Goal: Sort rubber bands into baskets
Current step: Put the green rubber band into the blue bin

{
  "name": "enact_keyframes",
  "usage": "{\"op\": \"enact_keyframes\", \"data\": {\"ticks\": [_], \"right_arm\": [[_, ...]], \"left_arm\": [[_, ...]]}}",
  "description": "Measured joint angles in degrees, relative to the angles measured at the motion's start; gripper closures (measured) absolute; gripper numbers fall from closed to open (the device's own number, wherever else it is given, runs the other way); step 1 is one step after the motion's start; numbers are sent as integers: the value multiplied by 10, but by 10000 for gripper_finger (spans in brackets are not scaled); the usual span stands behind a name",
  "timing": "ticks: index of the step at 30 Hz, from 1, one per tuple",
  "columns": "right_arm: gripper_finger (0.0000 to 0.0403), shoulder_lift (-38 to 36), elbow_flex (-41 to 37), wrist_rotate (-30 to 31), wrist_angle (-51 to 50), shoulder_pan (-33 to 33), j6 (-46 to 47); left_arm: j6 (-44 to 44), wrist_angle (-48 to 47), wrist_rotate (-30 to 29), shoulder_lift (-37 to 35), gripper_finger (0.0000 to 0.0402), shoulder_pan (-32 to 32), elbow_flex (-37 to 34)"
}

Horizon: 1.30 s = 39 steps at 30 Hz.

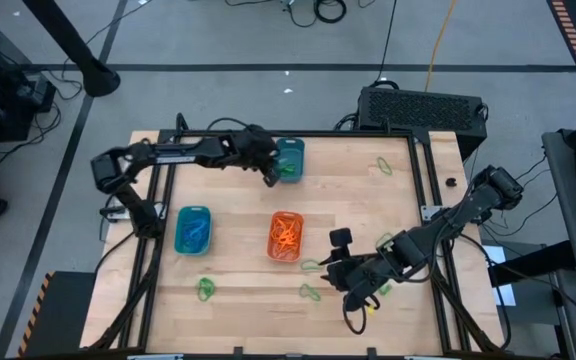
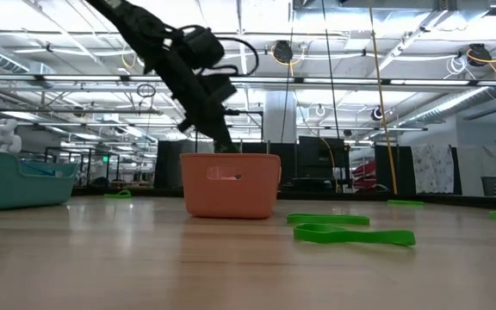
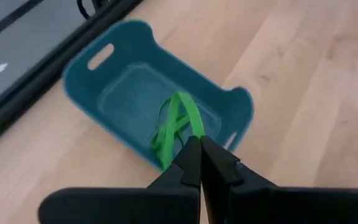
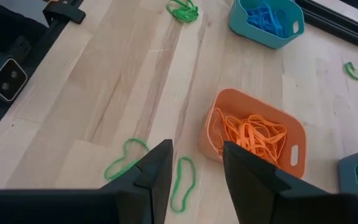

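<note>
From above, your left gripper [image 1: 269, 176] hangs at the dark teal basket [image 1: 290, 158], at about 12 o'clock on the table [image 1: 368, 215]; only the left wrist view shows its fingers [image 3: 191, 163] clenched on a green rubber band [image 3: 174, 127] that dangles into that basket [image 3: 123, 93]. Your right gripper [image 1: 352, 281] hovers near 5 o'clock, jaws apart and holding nothing; its wrist view shows loose green bands [image 4: 126, 158] on the wood beneath it. The orange basket [image 1: 285, 236], full of orange bands [image 4: 252, 135], sits at centre, the turquoise basket [image 1: 193, 229] with blue bands [image 4: 266, 15] towards 8 o'clock. The low view shows flat green bands [image 2: 351, 231] beside the orange basket [image 2: 229, 184].
</note>
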Motion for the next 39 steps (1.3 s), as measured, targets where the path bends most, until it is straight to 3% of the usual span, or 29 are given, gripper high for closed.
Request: {"op": "enact_keyframes", "data": {"ticks": [10, 23, 29, 34, 39], "right_arm": [[269, 0, 0, 0, -3, 0, 0], [269, 0, 0, 0, -4, 0, 0], [269, 0, 0, -1, -4, -3, 0], [269, 0, 0, -1, -4, -8, 0], [269, 1, 0, -2, -4, -10, 0]], "left_arm": [[0, 42, -1, 77, 394, 2, 42], [1, 61, 0, 81, 346, 2, 44], [1, 34, 6, 79, 304, 3, 44], [1, -5, 4, 48, 297, 14, 45], [22, -111, -2, -1, 297, 20, 45]]}}
